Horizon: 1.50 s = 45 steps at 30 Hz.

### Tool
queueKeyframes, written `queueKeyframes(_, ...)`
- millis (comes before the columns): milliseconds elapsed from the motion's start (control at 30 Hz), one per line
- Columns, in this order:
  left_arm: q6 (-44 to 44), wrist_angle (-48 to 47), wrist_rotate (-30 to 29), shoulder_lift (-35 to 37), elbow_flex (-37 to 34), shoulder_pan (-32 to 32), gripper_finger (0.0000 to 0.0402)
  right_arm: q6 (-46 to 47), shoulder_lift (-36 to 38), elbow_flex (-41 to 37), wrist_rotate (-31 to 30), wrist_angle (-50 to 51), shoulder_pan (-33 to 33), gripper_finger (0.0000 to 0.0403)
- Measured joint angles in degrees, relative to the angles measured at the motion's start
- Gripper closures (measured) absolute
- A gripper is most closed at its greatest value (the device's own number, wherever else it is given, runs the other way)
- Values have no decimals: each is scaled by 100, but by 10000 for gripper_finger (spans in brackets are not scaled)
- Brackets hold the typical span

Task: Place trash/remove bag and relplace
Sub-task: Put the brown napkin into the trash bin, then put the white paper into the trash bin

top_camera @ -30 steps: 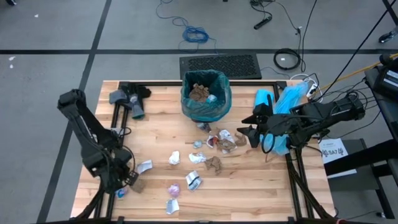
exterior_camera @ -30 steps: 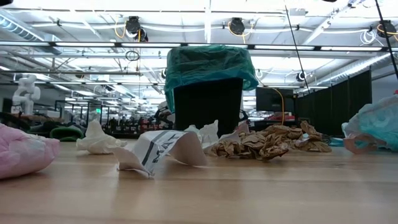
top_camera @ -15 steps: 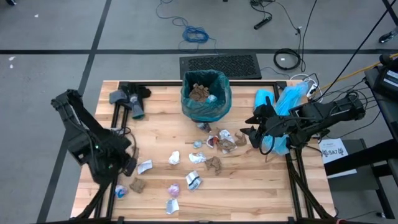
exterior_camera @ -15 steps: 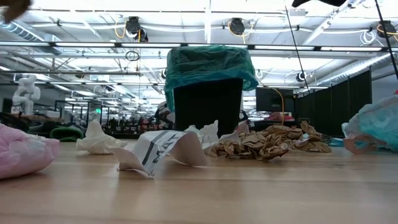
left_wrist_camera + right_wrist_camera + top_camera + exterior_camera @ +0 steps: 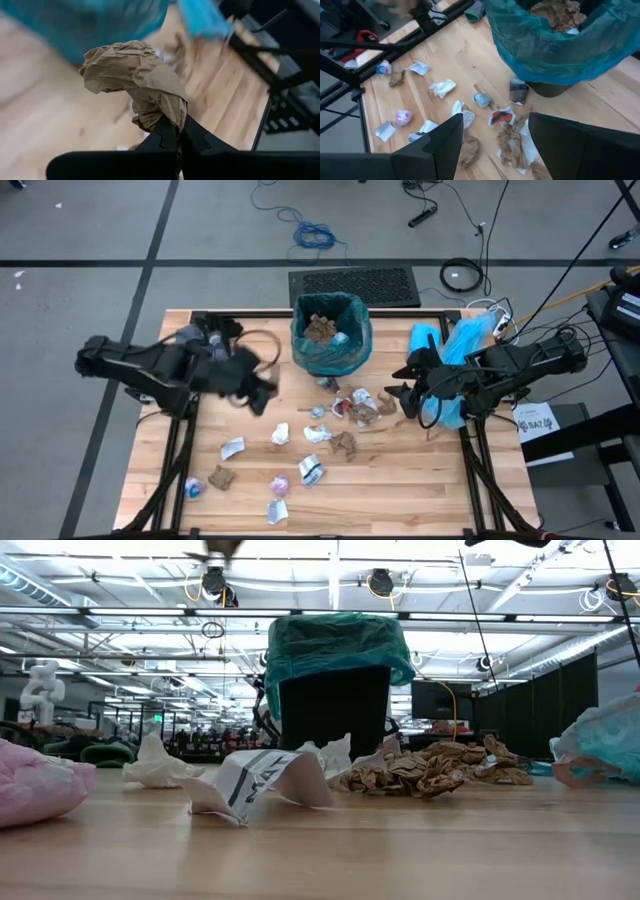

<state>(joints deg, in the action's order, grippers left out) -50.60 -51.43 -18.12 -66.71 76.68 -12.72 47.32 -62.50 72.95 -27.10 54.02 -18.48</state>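
Note:
The black bin lined with the teal bag (image 5: 331,330) (image 5: 333,655) (image 5: 560,45) stands at the far middle of the table, brown and white trash inside it. More trash (image 5: 340,415) (image 5: 470,107) lies scattered on the wood in front of it. My left gripper (image 5: 262,395) (image 5: 172,132) hangs above the table to the left of the bin, shut on a brown paper wad (image 5: 135,80). My right gripper (image 5: 393,395) (image 5: 492,142) hovers open to the right of the bin, with nothing between its fingers. My left gripper pinches the brown wad by its narrow lower end (image 5: 162,117) between its two fingertips. The fingers slant down, pointing toward the table's right side. The rest of the wad bulges out beyond the fingertips, lifted clear of the table.
A paler blue plastic bag (image 5: 450,345) (image 5: 600,740) lies at the table's right edge under my right arm. Dark grey items (image 5: 205,340) sit at the far left corner. A pink wad (image 5: 35,785) and striped white paper (image 5: 255,780) lie near the front.
My left gripper has risen from the near left corner of the table and swung toward the far right, toward the bin, turning as it went. It has stayed shut, and the brown wad has come up with it. My right arm has kept still.

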Motion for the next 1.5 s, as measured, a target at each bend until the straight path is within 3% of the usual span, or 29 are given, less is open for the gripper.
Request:
queueKeyframes(200,1234,1115,944,-541,352,1427,401,-1,0,0,-5,-6,0,186)
queueKeyframes(533,2281,1671,1235,-2069,1393,2853,399,-1,0,0,-15,-17,0,186)
queueKeyframes(933,2401,2575,2511,-2897,1753,3365,283,47,0,0,-12,-17,0,186)
queueKeyframes(1100,2421,2576,2560,-2921,1753,3399,239,49,2,0,-12,-15,0,186)
queueKeyframes(1367,2441,2565,2602,-2909,1753,3413,226,15,0,0,-10,-13,0,186)
queueKeyframes(1500,2554,2456,3079,-2731,1751,3439,226,1,1,0,-10,-11,0,186)
